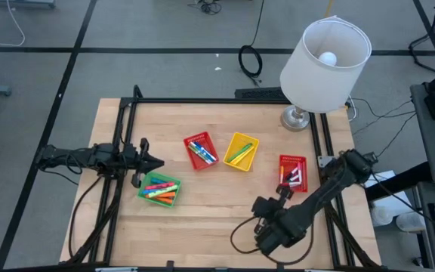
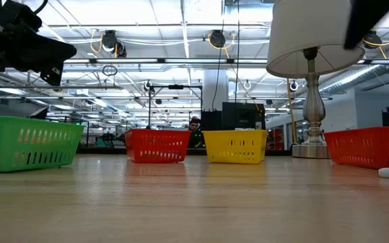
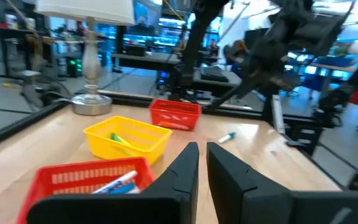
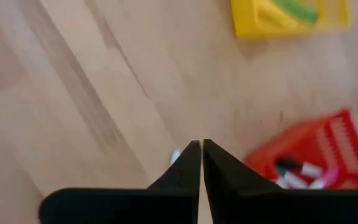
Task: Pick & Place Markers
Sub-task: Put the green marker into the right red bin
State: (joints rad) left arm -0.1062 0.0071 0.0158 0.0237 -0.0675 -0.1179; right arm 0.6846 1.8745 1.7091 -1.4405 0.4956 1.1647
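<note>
At my left fingertips first: the left gripper (image 1: 159,162) hangs above the table just beside the green basket (image 1: 141,188), on its far side. Its jaws are a sliver apart and hold nothing. Orange, pink and green markers (image 1: 161,191) are piled in that basket. Any print on them is too small to read.

Over on the other side, my right gripper (image 4: 202,144) points down at the bare wood with its jaws pressed together, empty. A loose marker (image 4: 174,156), pale-tipped, lies on the table well below those tips; it isn't touching. From the left wrist it shows as white with a green cap (image 3: 227,136).

Just beyond it sits the right-hand red basket (image 1: 292,158), with white and pink markers inside.

Further out, mid-table, are a second red basket (image 1: 190,142) holding blue and white markers and the yellow basket (image 1: 233,139) holding a green one.

Farthest back stands the lamp (image 1: 325,53), at the table's far edge.
</note>
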